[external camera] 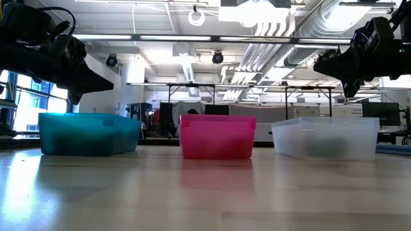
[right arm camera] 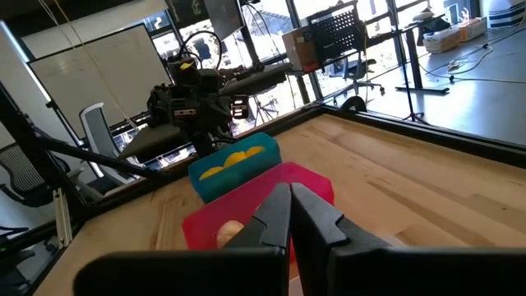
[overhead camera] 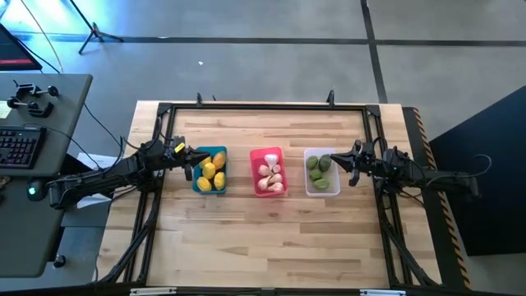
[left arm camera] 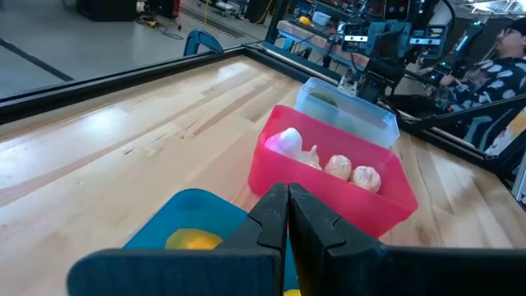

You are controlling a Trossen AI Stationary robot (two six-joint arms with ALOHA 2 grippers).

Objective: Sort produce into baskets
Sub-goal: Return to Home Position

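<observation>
Three baskets stand in a row across the table's middle. The blue basket (overhead camera: 210,170) holds several yellow lemon-like pieces (overhead camera: 212,171). The pink-red basket (overhead camera: 268,171) holds white garlic-like bulbs (left arm camera: 329,160). The translucent white basket (overhead camera: 321,172) holds dull green fruits (overhead camera: 319,168). My left gripper (overhead camera: 191,161) hovers shut and empty at the blue basket's left rim. At the white basket's right side hangs my right gripper (overhead camera: 345,164), likewise shut and empty.
A black frame (overhead camera: 263,107) runs along the table's far edge and down both sides past the arm bases. Bare wood lies in front of the baskets toward the near edge. A desk with a keyboard (overhead camera: 18,146) stands off the table's left.
</observation>
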